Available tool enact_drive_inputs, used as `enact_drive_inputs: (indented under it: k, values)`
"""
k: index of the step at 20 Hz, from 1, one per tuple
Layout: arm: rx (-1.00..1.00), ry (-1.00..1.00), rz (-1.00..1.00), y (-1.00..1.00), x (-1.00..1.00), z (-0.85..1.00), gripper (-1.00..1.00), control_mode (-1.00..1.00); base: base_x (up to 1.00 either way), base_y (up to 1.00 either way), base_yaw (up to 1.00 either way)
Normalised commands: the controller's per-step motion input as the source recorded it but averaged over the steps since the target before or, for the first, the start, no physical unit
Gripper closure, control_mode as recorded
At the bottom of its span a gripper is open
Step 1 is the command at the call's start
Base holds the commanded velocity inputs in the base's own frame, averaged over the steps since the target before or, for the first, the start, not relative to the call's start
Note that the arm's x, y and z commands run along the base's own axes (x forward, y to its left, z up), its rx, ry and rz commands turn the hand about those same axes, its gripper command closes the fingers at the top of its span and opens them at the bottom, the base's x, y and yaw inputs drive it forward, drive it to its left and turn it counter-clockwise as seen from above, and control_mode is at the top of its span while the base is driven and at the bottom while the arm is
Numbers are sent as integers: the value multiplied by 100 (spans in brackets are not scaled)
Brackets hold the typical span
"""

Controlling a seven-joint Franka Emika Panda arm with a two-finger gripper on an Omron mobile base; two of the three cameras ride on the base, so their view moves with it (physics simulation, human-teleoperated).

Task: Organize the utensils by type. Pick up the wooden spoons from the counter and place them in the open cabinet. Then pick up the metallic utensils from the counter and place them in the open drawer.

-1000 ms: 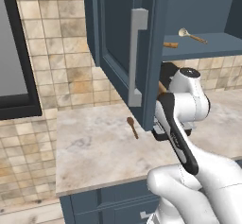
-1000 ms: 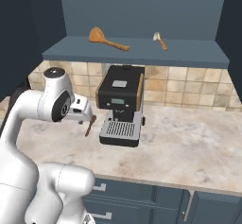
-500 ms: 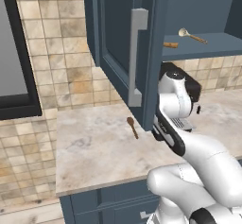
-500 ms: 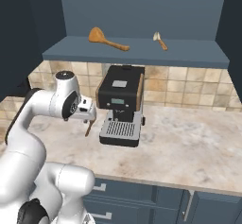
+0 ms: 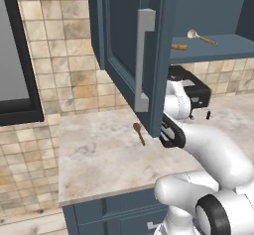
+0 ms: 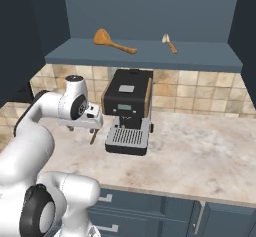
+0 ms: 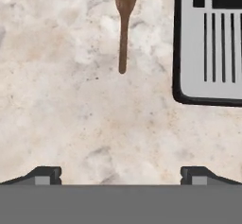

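Both wooden spoons lie on the shelf of the open cabinet (image 6: 145,60): the large orange-tan spoon (image 6: 112,41) at the left and the small cream-bowled spoon (image 6: 168,42) at the right. The cream-bowled spoon (image 5: 198,36) also shows past the cabinet door (image 5: 124,35). A short dark reddish-brown spoon (image 5: 139,133) lies on the counter, seen too as the brown spoon (image 7: 124,24). My gripper (image 6: 82,129) hangs open well above the counter, near the handle end of that spoon (image 6: 93,137). Nothing is between the fingertips (image 7: 45,173). The open drawer is out of view.
A black coffee machine (image 6: 127,108) stands right beside the gripper, its grey drip tray (image 7: 212,43) close to the spoon. The open cabinet door with its grey bar handle (image 5: 144,55) juts out over the counter (image 5: 99,159). Tiled wall behind.
The hand has swung a little toward the coffee machine and dropped slightly toward the brown spoon. The jaws stayed open and no utensil has moved.
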Motion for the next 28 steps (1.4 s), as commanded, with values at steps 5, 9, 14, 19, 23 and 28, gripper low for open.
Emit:
enact_drive_inputs:
  k: [5,9,14,19,23,28]
  values:
    - [-6,1,0,27,25,-40,-100,-100,0,0,0]
    - [0,0,0,8,31,-23,-100,-100,0,0,0]
    - [0,1,0,0,45,-20,-100,-100,0,0,0]
    - [0,0,0,0,38,-25,-100,-100,0,0,0]
    - [0,0,0,3,27,-31,-100,-100,0,0,0]
    - [0,0,0,1,23,-23,-100,-100,0,0,0]
